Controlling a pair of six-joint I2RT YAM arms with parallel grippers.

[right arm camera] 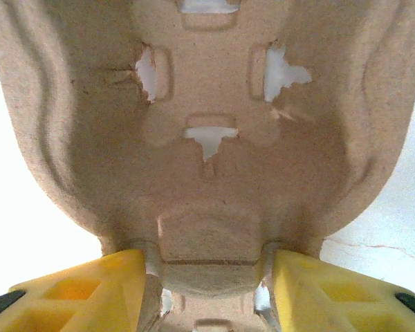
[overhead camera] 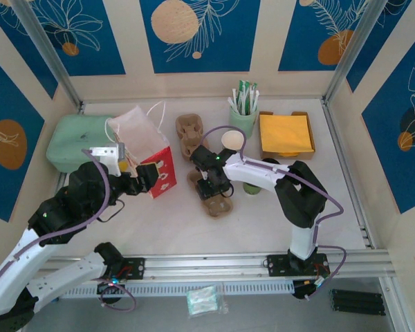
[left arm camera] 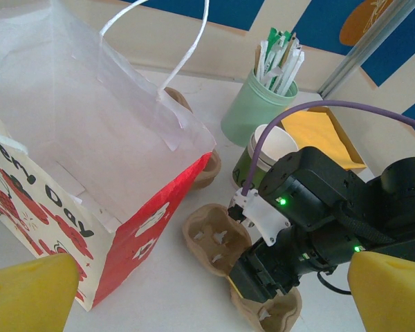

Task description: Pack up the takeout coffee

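Closest in, on the right wrist view, the right gripper (right arm camera: pixel 207 280) has its yellow fingers (right arm camera: pixel 76 294) clenched on the middle neck of the brown cardboard cup carrier (right arm camera: pixel 207 124), low in the frame. The left gripper (left arm camera: pixel 207 304) hangs spread wide with nothing in it, in front of the open red-and-white paper bag (left arm camera: pixel 90 145).

The takeout coffee cup (left arm camera: pixel 280 145) stands right of centre in the left wrist view. It is just in front of the mint tumbler (left arm camera: pixel 252 111) and partly hidden by the right arm. It is upright, its long axis vertical and its mouth up and apparently unlidded.

I'd judge it light and easily crushed, the paper wall giving under a hard squeeze. The safest hold looks to be around the body just under the rolled rim, kept level.
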